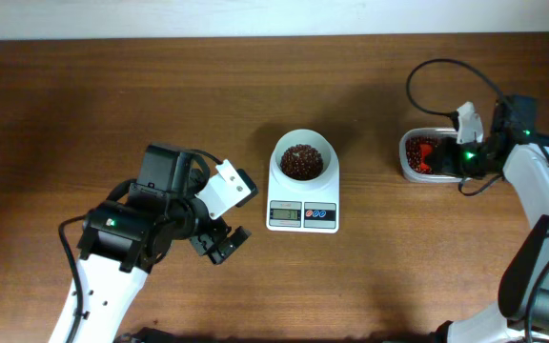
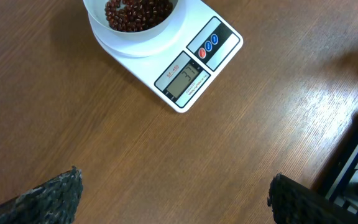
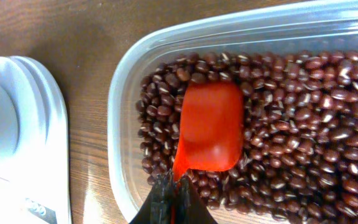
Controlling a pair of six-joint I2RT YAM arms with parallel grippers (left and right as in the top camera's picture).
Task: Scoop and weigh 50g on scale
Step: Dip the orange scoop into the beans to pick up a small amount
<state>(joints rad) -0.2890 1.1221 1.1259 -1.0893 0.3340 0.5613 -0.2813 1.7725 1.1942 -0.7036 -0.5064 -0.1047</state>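
Note:
The white scale [image 1: 303, 211] stands mid-table, its round bowl [image 1: 302, 143] holding a heap of red-brown beans [image 1: 301, 162]. In the left wrist view the scale [image 2: 194, 68] and its beans [image 2: 135, 12] lie ahead of my left gripper [image 2: 174, 176], which is open and empty over bare wood. That left gripper [image 1: 219, 243] sits left of the scale. My right gripper [image 3: 174, 190] is shut on the handle of an orange-red scoop [image 3: 210, 127]. The scoop lies among the beans [image 3: 303, 124] in a clear tub [image 3: 120, 93], with no beans on its visible face.
The clear tub [image 1: 405, 171] sits at the right, about a hand's width from the scale. A black cable [image 1: 427, 76] loops behind the right arm. A slice of the scale [image 3: 36, 124] shows left of the tub in the right wrist view.

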